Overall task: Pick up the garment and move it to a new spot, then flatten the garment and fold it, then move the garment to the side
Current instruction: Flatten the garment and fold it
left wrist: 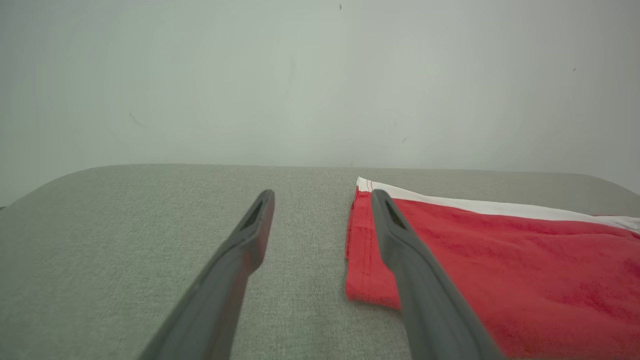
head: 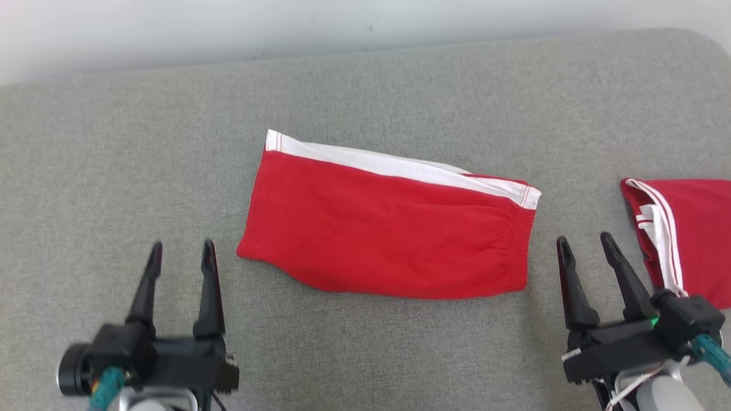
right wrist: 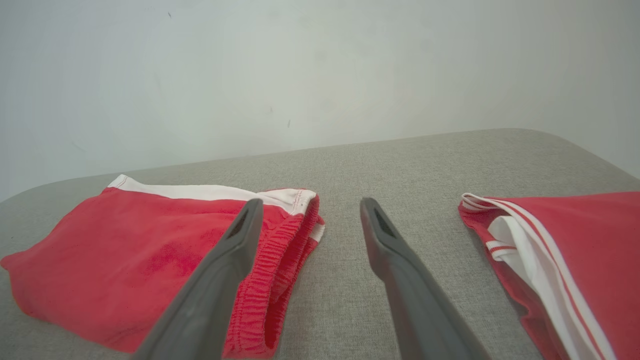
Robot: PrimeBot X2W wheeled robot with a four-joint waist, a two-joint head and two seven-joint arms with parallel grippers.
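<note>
We see the folded red garment [head: 388, 234] between left tool [head: 181, 245] and right tool [head: 585, 238], both spread, empty. Another red piece [head: 697, 228], possibly shorts, lies beside right tool.

It looked like a plain test room: a grey cloth-covered table [head: 114, 142] (corners rounded) stood against a smooth pale wall [head: 171, 28].

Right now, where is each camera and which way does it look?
Head view: on the head, looking down at the red shorts on the grey cushion; left tool and right tool show, open.
Left wrist view: low, along its own fingers, toward the shorts' leg end and wall.
Right wrist view: low, along its own fingers, between waistband end and a second red garment.
Shared: all see the shorts.
</note>
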